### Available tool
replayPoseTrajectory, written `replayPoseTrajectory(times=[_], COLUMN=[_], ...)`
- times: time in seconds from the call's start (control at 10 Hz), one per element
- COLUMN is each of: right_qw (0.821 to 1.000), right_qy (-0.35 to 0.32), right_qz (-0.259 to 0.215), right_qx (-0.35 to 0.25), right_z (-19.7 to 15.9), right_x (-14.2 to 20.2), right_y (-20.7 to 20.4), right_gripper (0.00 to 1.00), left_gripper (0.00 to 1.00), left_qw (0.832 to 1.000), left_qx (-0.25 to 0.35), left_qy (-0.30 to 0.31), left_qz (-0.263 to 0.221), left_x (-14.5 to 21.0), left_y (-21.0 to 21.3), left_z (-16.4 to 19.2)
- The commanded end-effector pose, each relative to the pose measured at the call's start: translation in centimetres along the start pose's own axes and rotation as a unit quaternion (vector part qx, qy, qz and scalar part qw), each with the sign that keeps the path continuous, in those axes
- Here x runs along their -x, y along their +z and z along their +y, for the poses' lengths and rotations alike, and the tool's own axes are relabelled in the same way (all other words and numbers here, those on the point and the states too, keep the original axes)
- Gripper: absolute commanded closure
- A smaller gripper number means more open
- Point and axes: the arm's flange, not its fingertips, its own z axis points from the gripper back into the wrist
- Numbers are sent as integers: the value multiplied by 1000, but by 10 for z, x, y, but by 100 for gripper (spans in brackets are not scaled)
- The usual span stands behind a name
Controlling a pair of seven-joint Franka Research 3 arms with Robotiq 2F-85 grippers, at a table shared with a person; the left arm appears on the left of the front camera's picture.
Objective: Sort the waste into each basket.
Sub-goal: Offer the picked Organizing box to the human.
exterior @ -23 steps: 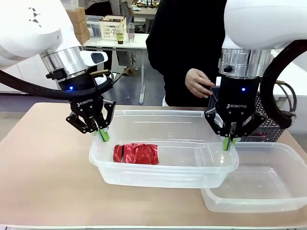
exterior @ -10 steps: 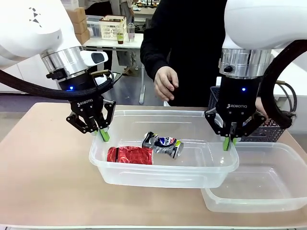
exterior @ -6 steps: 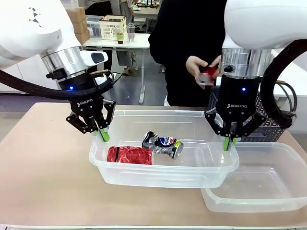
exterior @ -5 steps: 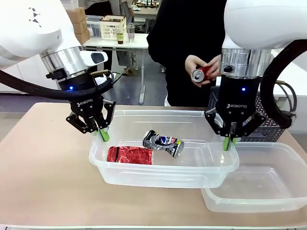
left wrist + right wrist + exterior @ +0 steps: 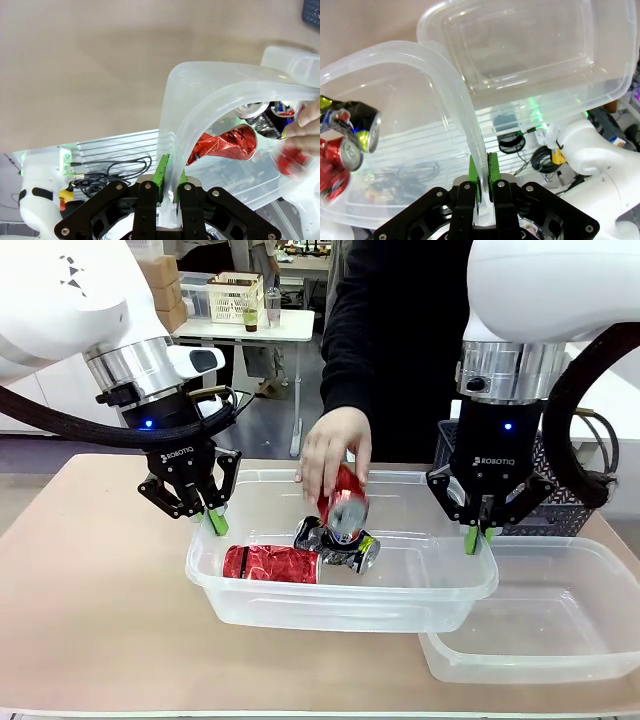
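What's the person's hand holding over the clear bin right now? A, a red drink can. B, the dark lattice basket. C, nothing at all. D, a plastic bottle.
A: the person's hand grips a red can just above the crushed cans lying in the clear bin.

The left arm (image 5: 60, 310) and right arm (image 5: 550, 280) hang in from the frame's upper corners, the left end effector (image 5: 216, 522) centre-left and the right end effector (image 5: 472, 538) centre-right, each pointing down, jaws pinched shut on the rim of the clear tub (image 5: 330, 590).
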Motion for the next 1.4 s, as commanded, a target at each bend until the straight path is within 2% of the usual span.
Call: replayPoseTrajectory(times=[0.0, 1.1, 1.2, 1.3], right_qw=[1000, 1000, 1000, 1000], right_qy=[-4, -4, 0, 18], right_qz=[3, 3, 0, -7], right_qx=[4, 4, 0, 3], right_z=[1, 1, 0, 12], right_x=[-4, -4, 0, -16], right_y=[-1, -1, 0, 10], right_gripper=[91, 91, 91, 91], left_gripper=[93, 93, 93, 93], left_qw=[1000, 1000, 1000, 1000], left_qx=[24, 24, 0, -12], left_qy=[4, 4, 0, -7], left_qz=[-6, -6, 0, -4], left_x=[5, 5, 0, -18], left_y=[8, 8, 0, 10], left_z=[-1, -1, 0, 3])
